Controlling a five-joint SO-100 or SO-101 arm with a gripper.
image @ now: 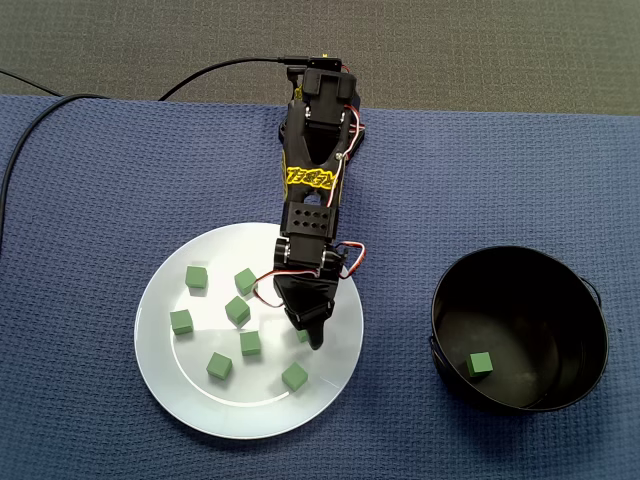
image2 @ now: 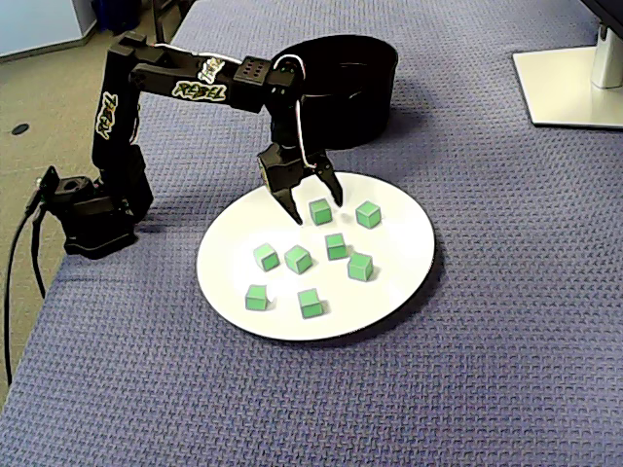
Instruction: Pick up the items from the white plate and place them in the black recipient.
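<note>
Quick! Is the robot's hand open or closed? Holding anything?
Hand: open, straddling one green cube on the white plate; not gripping it.

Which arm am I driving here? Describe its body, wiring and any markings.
A black plastic arm with yellow lettered stickers on its links and a perforated wrist plate. Thin red and white wires loop along it; a black cable leaves the base. The gripper has two black pointed fingers.
</note>
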